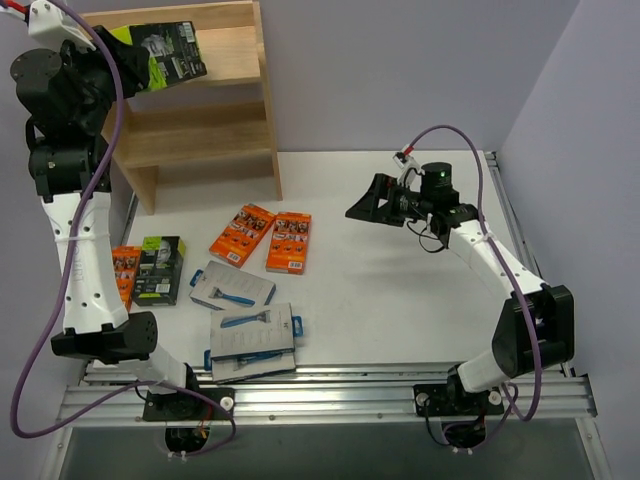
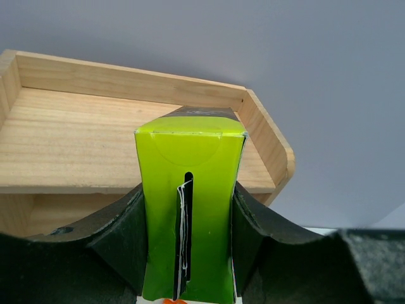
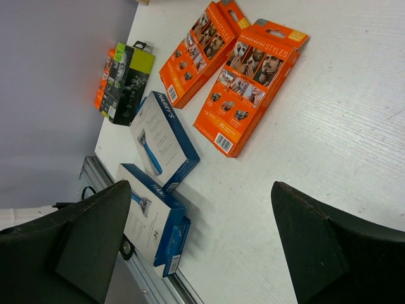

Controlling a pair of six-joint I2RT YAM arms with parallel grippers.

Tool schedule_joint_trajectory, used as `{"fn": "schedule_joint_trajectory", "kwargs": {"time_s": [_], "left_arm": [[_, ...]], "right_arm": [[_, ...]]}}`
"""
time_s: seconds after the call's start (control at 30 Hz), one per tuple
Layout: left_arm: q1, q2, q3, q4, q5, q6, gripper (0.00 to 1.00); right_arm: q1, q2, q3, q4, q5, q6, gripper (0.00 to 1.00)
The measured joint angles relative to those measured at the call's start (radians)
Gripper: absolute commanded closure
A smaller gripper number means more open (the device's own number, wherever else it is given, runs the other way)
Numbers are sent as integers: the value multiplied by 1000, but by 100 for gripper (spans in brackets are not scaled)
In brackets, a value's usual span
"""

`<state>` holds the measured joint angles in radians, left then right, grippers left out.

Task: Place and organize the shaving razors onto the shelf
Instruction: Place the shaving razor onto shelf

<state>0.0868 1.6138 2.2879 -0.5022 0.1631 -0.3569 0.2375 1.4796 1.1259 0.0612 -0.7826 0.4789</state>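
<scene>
My left gripper (image 1: 135, 62) (image 2: 190, 199) is shut on a black razor box with lime-green sides (image 1: 168, 52) (image 2: 190, 190), holding it over the top tier of the wooden shelf (image 1: 235, 48) (image 2: 76, 136). On the table lie two orange packs (image 1: 242, 234) (image 1: 289, 242), a second black box (image 1: 160, 270) beside another orange pack (image 1: 124, 270), and grey cards with a blue razor (image 1: 232, 287) (image 1: 253, 331). My right gripper (image 1: 362, 209) (image 3: 199, 190) hangs open above the table, right of the packs, with nothing between its fingers.
The shelf's lower tier (image 1: 200, 135) shows bare wood. A third grey card (image 1: 250, 364) lies under the front one near the table's front rail (image 1: 330, 385). A wall stands close on the right.
</scene>
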Motion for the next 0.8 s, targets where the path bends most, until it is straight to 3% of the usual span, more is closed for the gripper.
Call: {"fn": "schedule_joint_trajectory", "kwargs": {"time_s": [0.53,0.8], "left_arm": [[3,158,-43,268,-194,166,97],[71,161,-142,379,-294,176,84]], "right_arm": [[13,89,11,-12,19,-40,12],[13,130,11,3,8,-50,12]]}}
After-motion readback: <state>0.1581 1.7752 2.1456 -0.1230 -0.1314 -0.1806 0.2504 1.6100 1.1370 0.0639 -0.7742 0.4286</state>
